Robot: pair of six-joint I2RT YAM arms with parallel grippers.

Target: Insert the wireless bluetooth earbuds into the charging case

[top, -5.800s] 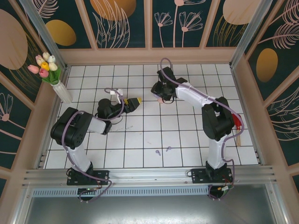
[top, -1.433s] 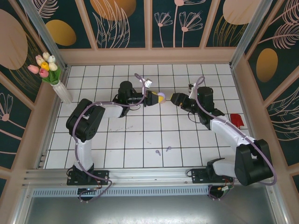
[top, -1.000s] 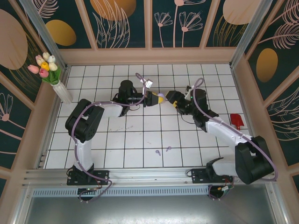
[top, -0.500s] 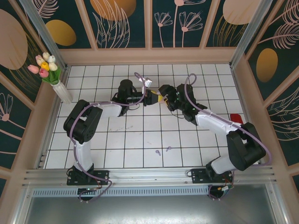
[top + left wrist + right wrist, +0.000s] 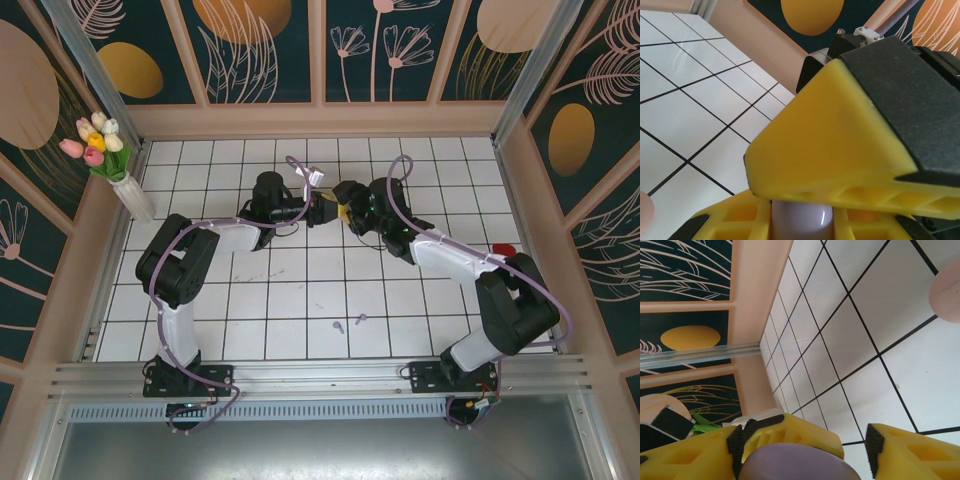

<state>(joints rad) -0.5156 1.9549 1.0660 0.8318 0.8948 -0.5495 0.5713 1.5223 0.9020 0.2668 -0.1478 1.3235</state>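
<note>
**Both arms on the lilac case, buds loose on the bench**

The left gripper (image 5: 322, 208) is clenched on the lilac charging case (image 5: 800, 220). Left wrist view shows the pale rounded shell pinched between its yellow fingers. The case looks lifted off the bench (image 5: 300, 290), at the far middle where the two arms meet nose to nose.

The right gripper (image 5: 352, 206) comes in from the opposite side, jaws spread astride the same case. Right wrist view shows the purple dome sitting between its fingers. One finger is right against or just behind the dome, the other just beside it. I can't tell if it is actually squeezing yet or only bracketing. In left wrist view its big yellow finger sits directly over the case.

My read on why: the left holds the case steady so the right can take the other half, to pry the lid or re-grip. The buds can't go in until the case is open, and I can't see whether the lid is open.

Two lilac earbuds (image 5: 349, 321) lie on the bench near the arm bases, close together. They are well apart from both grippers and from the case, and nothing is touching them. I can't make out any pink buds.

A pink round shape (image 5: 946, 290) sits on the tiles at the edge of right wrist view, possibly the other case, too cropped to say.
</note>
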